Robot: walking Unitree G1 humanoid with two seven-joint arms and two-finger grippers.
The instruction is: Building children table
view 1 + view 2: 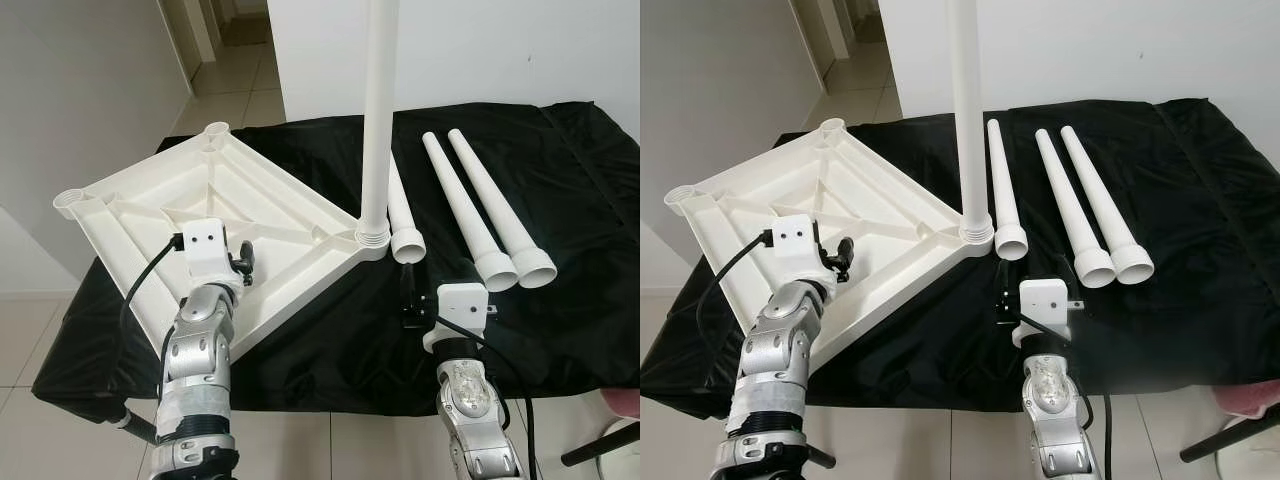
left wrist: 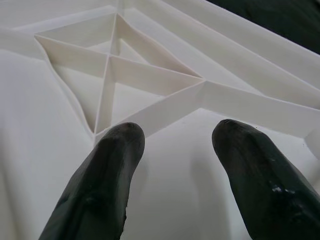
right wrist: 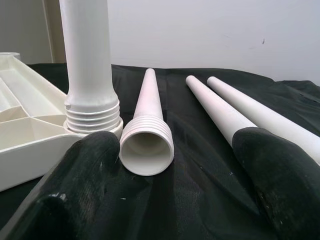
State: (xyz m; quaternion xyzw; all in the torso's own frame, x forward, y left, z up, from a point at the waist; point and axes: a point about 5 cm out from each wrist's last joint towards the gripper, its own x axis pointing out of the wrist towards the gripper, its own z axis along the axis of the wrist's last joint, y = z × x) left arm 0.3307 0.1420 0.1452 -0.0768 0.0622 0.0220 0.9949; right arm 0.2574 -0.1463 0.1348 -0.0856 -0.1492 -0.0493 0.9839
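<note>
A white children's table top (image 1: 270, 215) lies upside down on the left of a black-covered table, ribs facing up. One white leg (image 1: 380, 120) stands upright, screwed into its near right corner socket. Three loose white legs (image 1: 400, 205), (image 1: 455, 205), (image 1: 495, 205) lie side by side to the right, threaded ends toward me. My left gripper (image 2: 175, 137) hovers open just over the ribbed underside. My right gripper (image 3: 177, 137) is open and low over the cloth, its fingers pointing at the threaded mouth of the nearest loose leg (image 3: 147, 145), a short way from it.
The black cloth (image 1: 560, 330) covers the whole work table and drapes over its edges. Open corner sockets (image 1: 217, 129), (image 1: 70, 198) stand up from the table top. A white wall is behind, with a tiled hallway (image 1: 230, 80) at the back left. A pink object (image 1: 625, 400) sits at the lower right.
</note>
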